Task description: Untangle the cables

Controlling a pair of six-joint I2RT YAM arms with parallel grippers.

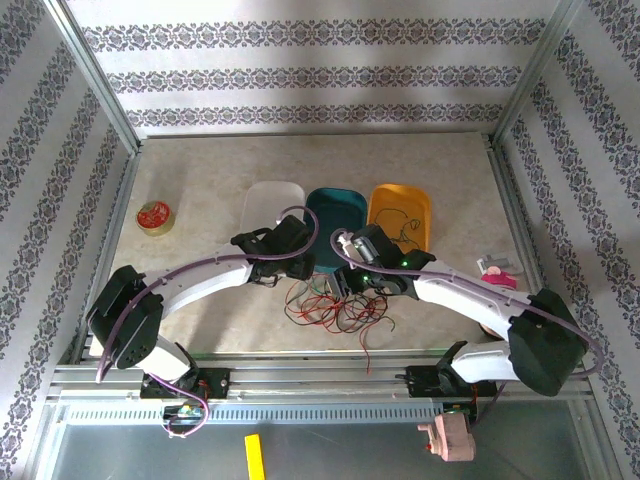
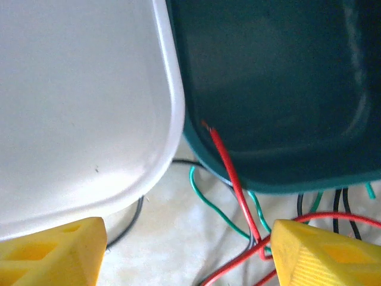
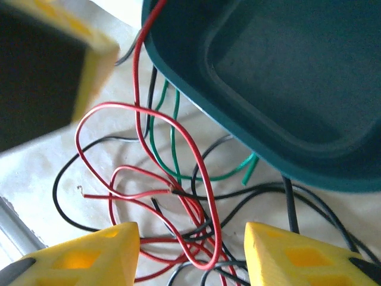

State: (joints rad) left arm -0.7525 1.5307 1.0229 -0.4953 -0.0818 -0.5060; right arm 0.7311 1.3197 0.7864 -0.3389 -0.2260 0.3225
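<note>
From the top camera, the cables (image 1: pixel 335 305) lie as one loose knot of red, green and black on the table (image 1: pixel 200 290), just near of the teal tray (image 1: pixel 335 212). This tray stands between a white tray (image 1: pixel 270 198) on the left and an orange tray (image 1: pixel 400 205) on the right. One thin black wire (image 1: pixel 405 235) seems to lie in the orange tray, apart from the knot. The left gripper (image 1: pixel 287 268) hangs at the far left edge of the knot and the right gripper (image 1: pixel 352 285) over its middle. In the left wrist camera, the yellow fingers (image 2: pixel 53 253) stand wide apart and clamp nothing. A red wire (image 2: pixel 229 173) runs from beside the right finger up over the teal tray's rim, with a green wire (image 2: pixel 205 199) beside it. In the right wrist camera, the fingers (image 3: pixel 303 256) are also apart, and red loops cross with black wires (image 3: pixel 65 190) between them, not gripped. I judge the task to be at an early stage: perhaps one wire is sorted, while the red, green and black ones are crossed and must be pulled apart.
</note>
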